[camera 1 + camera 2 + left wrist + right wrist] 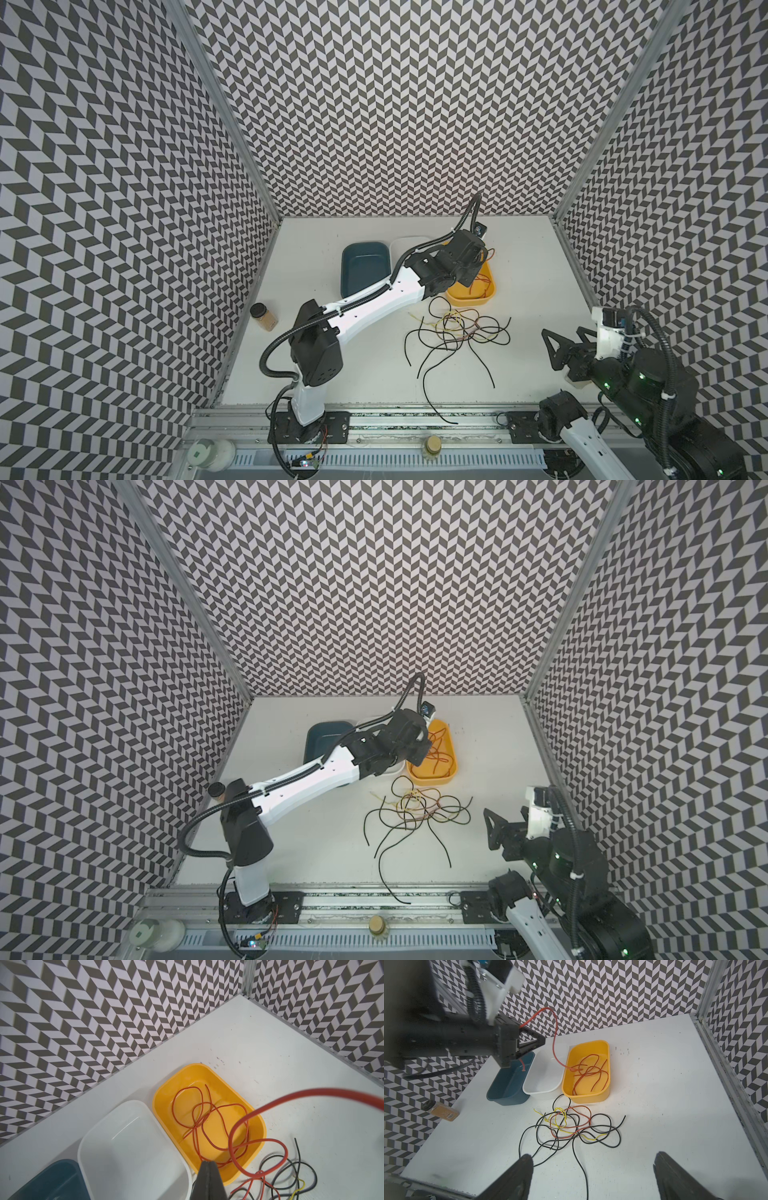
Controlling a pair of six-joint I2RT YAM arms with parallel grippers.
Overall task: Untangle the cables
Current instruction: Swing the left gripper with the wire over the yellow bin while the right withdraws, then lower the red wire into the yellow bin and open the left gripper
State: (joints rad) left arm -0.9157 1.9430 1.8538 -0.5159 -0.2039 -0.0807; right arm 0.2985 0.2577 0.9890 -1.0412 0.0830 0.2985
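A tangle of black, orange-red and pale yellow cables point(457, 336) point(419, 812) point(560, 1126) lies on the white table in front of the yellow tray point(469, 301) point(587, 1098). More orange-red cables point(195, 1105) point(589, 1068) lie coiled inside that tray. My left gripper point(207, 1162) point(542, 1041) hangs above the trays, shut on an orange-red cable point(554, 1028) point(311, 1092). That cable arcs up and then drops into the yellow tray. My right gripper point(563, 332) point(593, 1157) stands open with nothing in it, high at the right, just short of the tangle.
A white tray point(135, 1147) point(542, 1076) and a dark blue tray point(361, 266) point(508, 1088) stand left of the yellow one. A spice jar point(264, 316) stands by the left wall. One black cable point(440, 411) trails over the table's front edge. Two jars point(210, 455) stand beyond the front rail.
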